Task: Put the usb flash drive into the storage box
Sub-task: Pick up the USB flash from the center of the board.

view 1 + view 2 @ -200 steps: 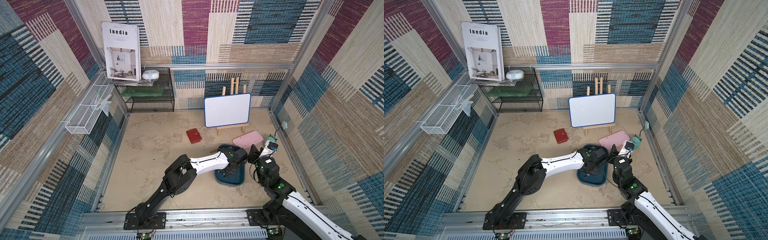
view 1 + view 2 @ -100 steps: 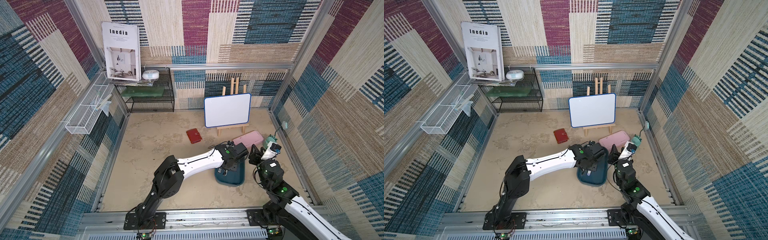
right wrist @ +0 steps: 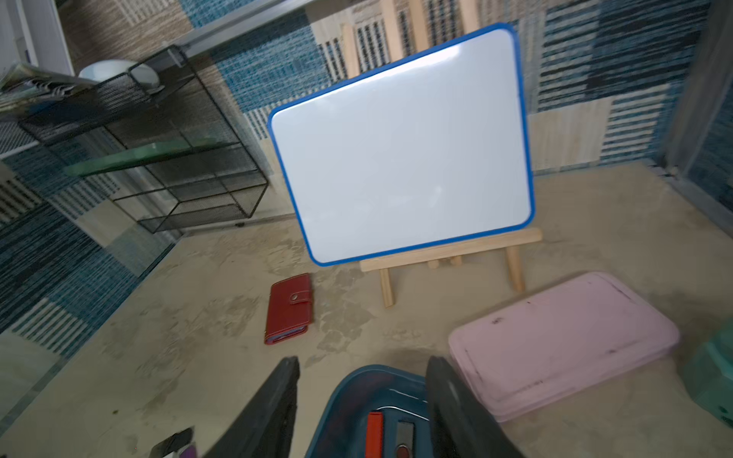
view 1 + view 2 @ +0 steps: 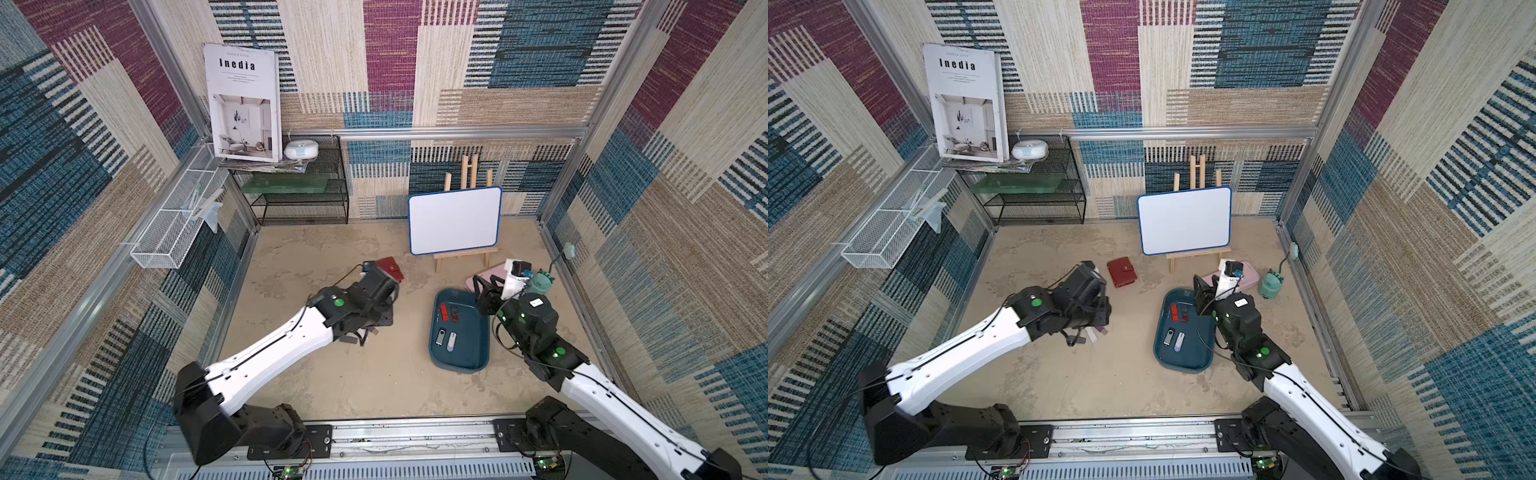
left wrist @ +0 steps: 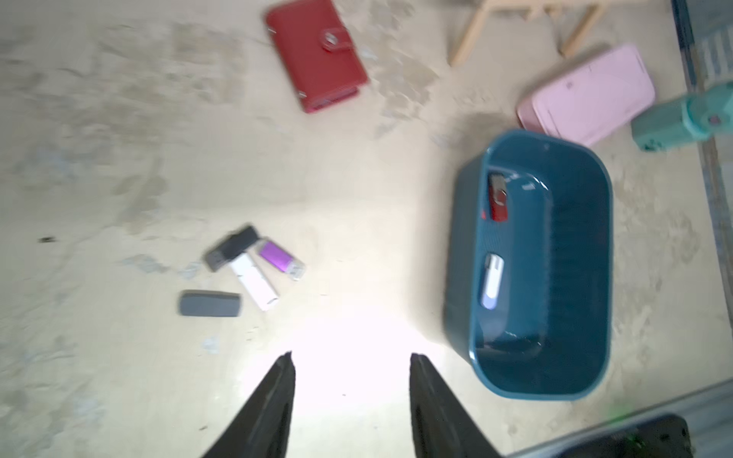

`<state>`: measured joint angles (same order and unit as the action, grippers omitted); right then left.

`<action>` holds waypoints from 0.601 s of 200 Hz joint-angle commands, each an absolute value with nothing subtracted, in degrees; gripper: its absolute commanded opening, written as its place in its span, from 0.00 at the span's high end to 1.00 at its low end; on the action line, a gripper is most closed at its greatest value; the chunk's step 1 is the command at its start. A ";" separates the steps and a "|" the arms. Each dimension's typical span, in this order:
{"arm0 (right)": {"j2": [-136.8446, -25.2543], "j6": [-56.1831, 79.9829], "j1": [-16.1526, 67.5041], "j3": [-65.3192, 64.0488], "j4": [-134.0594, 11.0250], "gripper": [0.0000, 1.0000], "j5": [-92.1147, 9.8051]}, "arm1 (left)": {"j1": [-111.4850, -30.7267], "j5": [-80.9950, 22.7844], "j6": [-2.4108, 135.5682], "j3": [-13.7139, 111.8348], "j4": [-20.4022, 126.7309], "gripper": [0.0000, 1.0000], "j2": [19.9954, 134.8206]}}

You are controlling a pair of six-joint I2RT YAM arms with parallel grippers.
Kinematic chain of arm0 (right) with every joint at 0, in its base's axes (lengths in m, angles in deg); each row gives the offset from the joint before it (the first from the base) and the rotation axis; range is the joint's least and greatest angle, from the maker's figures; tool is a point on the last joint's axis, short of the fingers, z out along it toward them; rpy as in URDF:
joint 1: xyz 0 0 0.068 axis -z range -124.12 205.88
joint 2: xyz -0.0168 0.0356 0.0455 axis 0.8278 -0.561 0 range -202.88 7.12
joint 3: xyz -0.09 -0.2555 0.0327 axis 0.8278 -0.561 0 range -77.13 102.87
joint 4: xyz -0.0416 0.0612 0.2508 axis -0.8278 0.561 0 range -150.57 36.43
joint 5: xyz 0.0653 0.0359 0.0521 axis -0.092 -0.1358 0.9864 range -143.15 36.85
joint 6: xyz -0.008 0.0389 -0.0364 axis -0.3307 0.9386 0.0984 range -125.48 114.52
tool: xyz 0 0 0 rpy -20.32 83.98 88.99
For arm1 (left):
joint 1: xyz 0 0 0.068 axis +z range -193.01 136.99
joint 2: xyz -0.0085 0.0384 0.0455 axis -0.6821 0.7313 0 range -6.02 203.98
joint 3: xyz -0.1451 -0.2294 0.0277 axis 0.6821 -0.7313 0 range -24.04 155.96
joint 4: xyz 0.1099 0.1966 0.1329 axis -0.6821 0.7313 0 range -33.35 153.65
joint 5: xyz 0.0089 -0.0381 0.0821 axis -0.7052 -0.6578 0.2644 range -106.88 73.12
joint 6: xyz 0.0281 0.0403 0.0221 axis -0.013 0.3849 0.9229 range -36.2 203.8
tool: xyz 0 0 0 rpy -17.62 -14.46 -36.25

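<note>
Purple flash drive (image 5: 277, 257), white flash drive (image 5: 254, 282), black flash drive (image 5: 232, 246) and grey flash drive (image 5: 209, 304) lie loose in a tight cluster on the tabletop (image 5: 119, 158), roughly mid-surface and well apart from the storage box (image 5: 575, 277), which sits toward the right edge; blur keeps me from saying whether the first three touch. Inside the box, in a top view, I count four more: a red drive (image 4: 444, 312) and a dark red drive (image 4: 455, 313) side by side at its far end, a silver-and-black drive (image 4: 440, 336) and a pale drive (image 4: 451, 341) side by side near its middle. My left end effector (image 5: 351, 380) hangs above the tabletop close to the cluster, fingers spread with nothing between them. My right end effector (image 3: 363, 380) hovers over the far end of the box, fingers likewise parted and pinching nothing that I can make out. Just past the box a pink case (image 3: 563, 341) lies by the right edge, a red wallet (image 4: 1121, 272) lies toward the middle, beyond the cluster, and a whiteboard (image 4: 455, 220) on its easel stands near the far edge.
</note>
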<state>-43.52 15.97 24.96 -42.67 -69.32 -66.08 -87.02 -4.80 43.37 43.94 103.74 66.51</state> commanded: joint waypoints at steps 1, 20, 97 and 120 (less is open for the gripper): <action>-54.09 14.59 23.58 -34.10 -61.44 0.45 -50.64 | -81.27 -5.33 48.14 39.47 108.65 0.46 57.68; -64.90 11.70 18.96 -25.20 -54.63 0.45 -47.87 | -76.35 -3.85 51.65 38.12 114.20 0.44 50.37; -101.65 1.41 4.70 3.12 -35.91 0.45 -47.80 | -73.79 -1.95 56.26 32.58 115.55 0.36 33.45; -108.53 0.20 2.82 8.80 -32.48 0.45 -50.56 | -73.85 -2.55 56.29 32.34 115.29 0.36 34.06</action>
<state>-103.91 3.01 4.44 4.59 -39.00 -49.16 -73.90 -2.48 55.51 32.51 116.26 33.68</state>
